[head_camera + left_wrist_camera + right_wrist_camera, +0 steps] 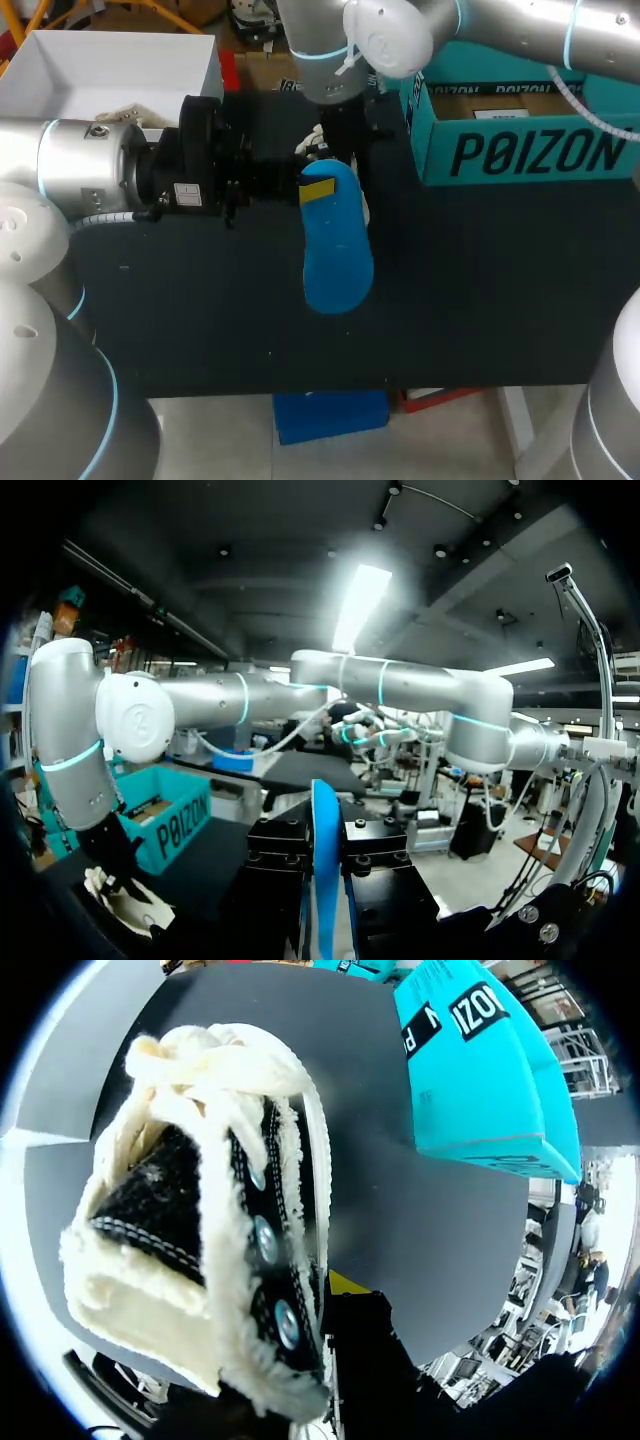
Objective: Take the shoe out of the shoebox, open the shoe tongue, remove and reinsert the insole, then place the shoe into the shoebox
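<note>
left gripper (316,190) is clamped narrow on the flat blue foam insole (338,255), holding it out over the dark table (480,300). right gripper (337,135) grips the black canvas shoe with cream fleece trim (190,1230), up off the table near the open teal cardboard shoebox (520,150).

Upper middle of the head view: black and cream fleecy shoe (310,142) mostly hidden behind bright blue foam insole (338,245); teal cardboard shoebox (520,150) cut off by the right edge
</note>
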Robot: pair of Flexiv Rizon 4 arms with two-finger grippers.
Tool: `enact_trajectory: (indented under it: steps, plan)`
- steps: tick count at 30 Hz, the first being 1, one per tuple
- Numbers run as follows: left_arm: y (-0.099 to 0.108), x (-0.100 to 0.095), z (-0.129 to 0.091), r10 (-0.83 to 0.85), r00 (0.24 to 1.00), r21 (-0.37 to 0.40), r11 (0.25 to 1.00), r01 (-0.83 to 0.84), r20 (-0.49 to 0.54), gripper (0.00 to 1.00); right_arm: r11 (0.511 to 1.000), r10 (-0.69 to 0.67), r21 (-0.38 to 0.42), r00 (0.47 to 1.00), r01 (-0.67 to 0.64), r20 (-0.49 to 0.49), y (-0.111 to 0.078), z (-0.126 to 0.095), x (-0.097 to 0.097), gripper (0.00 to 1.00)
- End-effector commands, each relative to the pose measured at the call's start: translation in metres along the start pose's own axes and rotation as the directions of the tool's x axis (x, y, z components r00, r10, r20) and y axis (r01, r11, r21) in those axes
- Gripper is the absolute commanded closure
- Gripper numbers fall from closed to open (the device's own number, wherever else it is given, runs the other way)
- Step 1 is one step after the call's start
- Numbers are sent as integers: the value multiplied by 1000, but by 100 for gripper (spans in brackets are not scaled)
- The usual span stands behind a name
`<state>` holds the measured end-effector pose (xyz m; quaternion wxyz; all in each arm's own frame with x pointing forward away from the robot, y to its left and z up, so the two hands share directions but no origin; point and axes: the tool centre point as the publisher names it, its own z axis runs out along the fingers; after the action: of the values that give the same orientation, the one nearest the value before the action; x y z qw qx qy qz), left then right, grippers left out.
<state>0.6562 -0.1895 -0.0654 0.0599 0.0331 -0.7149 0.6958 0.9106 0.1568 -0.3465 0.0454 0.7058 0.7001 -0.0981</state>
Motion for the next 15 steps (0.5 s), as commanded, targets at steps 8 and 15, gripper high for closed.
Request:
enact_trajectory:
  steps: [8,15]
  plan:
    - [1,0,2,0,1000,1,1000,0,5,100,996,92,-1,993,-92,-72,-6,30,11,100]
    - [1,0,2,0,1000,1,1000,0,5,100,995,95,21,994,-94,-48,-8,50,10,100]
